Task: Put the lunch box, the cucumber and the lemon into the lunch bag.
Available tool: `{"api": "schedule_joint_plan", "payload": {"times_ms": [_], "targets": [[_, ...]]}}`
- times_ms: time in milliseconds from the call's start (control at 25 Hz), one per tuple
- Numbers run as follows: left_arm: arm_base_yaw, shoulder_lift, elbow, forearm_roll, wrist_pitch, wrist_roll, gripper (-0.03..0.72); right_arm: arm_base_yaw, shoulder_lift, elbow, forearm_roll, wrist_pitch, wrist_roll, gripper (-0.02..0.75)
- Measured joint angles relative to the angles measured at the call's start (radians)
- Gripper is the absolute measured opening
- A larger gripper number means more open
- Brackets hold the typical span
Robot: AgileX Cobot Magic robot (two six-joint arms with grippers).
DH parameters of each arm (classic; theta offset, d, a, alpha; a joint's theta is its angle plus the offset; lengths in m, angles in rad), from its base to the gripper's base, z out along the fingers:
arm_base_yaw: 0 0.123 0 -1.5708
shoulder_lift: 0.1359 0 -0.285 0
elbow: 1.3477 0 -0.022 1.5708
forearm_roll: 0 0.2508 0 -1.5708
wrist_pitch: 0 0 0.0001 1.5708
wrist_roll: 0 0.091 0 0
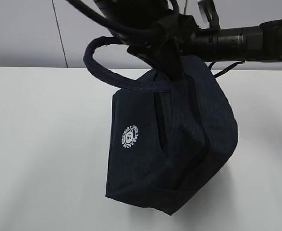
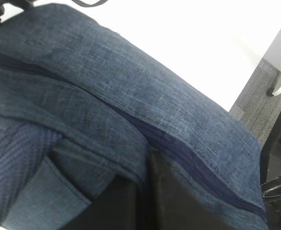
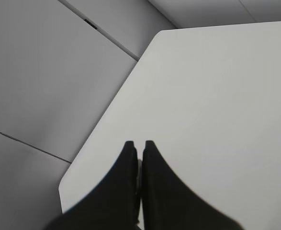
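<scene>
A round white logo (image 1: 128,137) is printed on the lunch bag (image 1: 179,144); its ring lettering is too small to be read.

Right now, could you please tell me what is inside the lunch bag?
That cannot be seen. The lunch bag hangs tilted above the white table, and its dark fabric hides any contents. The left wrist view shows only its outer fabric and zipper.

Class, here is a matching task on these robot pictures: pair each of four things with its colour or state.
Things:
1. lunch bag
2. round logo
3. right gripper
4. table

States:
A. shut on nothing, above the table's edge
B. white and bare
C. dark navy fabric, tilted, held up at the top
D. white print on the bag's side

Pairs: 1-C, 2-D, 3-A, 4-B
</scene>
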State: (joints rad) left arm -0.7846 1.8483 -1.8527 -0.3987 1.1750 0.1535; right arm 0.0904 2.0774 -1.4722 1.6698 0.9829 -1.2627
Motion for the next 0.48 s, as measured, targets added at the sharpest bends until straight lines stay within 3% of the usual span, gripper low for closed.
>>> {"api": "schedule_joint_plan", "payload": {"times_ms": [480], "targets": [[0.0,-0.026,0.0,0.005,0.011,-0.012,-0.006,0.005,0.0,-0.002,0.008,0.025,0.004,0.0]]}}
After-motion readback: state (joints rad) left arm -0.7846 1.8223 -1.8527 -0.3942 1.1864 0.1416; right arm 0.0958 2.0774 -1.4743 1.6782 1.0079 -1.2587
